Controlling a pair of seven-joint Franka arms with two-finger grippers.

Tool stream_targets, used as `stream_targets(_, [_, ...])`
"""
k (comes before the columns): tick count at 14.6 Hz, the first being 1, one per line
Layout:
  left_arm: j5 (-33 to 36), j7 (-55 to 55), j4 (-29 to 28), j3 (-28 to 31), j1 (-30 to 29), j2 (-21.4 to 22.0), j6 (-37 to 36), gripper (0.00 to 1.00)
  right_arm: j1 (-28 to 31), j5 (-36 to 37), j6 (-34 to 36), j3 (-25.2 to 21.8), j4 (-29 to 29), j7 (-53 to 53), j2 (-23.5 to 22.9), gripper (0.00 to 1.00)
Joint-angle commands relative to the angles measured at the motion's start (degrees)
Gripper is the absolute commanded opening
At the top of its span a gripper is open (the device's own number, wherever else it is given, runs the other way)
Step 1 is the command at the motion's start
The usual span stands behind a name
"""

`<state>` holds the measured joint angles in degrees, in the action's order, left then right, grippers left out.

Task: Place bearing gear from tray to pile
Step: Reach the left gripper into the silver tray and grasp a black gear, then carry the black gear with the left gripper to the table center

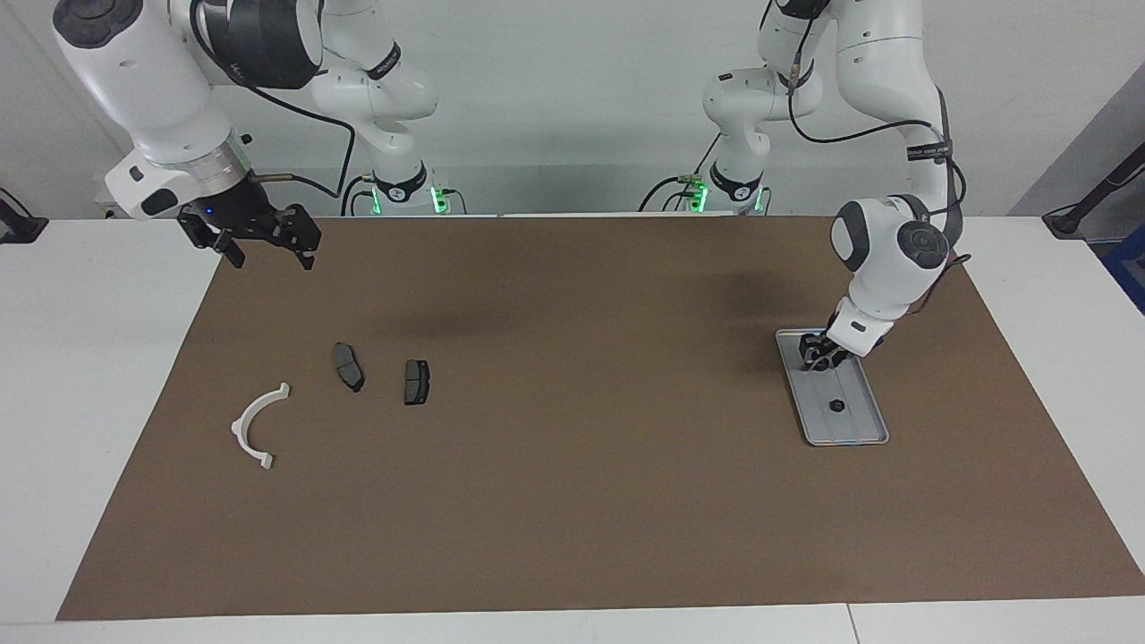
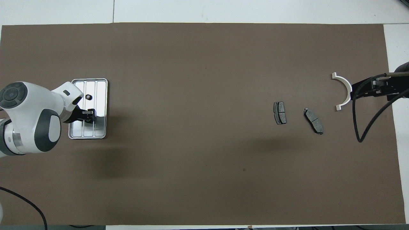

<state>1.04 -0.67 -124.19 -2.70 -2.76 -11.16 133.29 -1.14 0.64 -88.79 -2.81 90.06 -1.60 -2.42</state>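
Observation:
The silver tray [image 1: 872, 420] [image 2: 101, 127] lies at the left arm's end of the table. My left gripper [image 1: 816, 354] [image 2: 89, 115] is down in the tray's end nearer the robots, its fingers drawn together around a small black bearing gear that they mostly hide. Another bearing gear [image 1: 836, 404] [image 2: 88, 96] lies loose in the tray's farther half. The pile sits at the right arm's end: a white arc [image 1: 253, 426] [image 2: 345, 92] and two dark pads [image 1: 348, 366] [image 1: 416, 381]. My right gripper [image 1: 266, 248] [image 2: 353, 94] hangs open in the air, waiting.
A brown mat [image 1: 572, 465] covers most of the white table [image 1: 98, 358]. A black cable [image 2: 361, 127] loops down from the right arm beside the white arc. In the overhead view the left arm's white wrist [image 2: 32, 121] overhangs the mat beside the tray.

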Motion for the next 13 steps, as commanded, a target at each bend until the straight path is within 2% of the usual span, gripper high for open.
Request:
stream_targets(1, [0.80,0.32,-0.70,-0.02,-0.05,0.00,1.01,0.26,0.70,-0.12,0.37,0.35,0.47,1.69,0.22,1.00])
stream_targets(3, [0.80,-0.03,-0.71,-0.02,0.12,0.00,1.01,0.17,0.53,-0.12,0.37,0.35,0.47,1.69,0.13,1.00])
stream_targets(5, [0.80,-0.21,-0.44,-0.02,0.12,-0.09,0.49,0.00,0.44,-0.12,0.37,0.35,0.47,1.69,-0.13,1.00])
stream_targets(7, [-0.25,-2.30,2.35,-0.20,0.73,-0.26,-2.05,0.00,0.35,-0.12,0.37,0.35,0.47,1.69,-0.13,1.00])
stream_targets(10, [-1.13,-10.63,10.08,-0.20,5.03,-0.62,-10.31,0.00,0.26,-0.20,0.37,0.35,0.47,1.69,-0.74,1.00])
stream_targets(13, [-4.73,-21.61,13.88,-0.20,11.08,-0.88,-12.27,0.00,-0.18,-0.38,-0.24,0.35,0.38,1.08,-1.62,1.00])
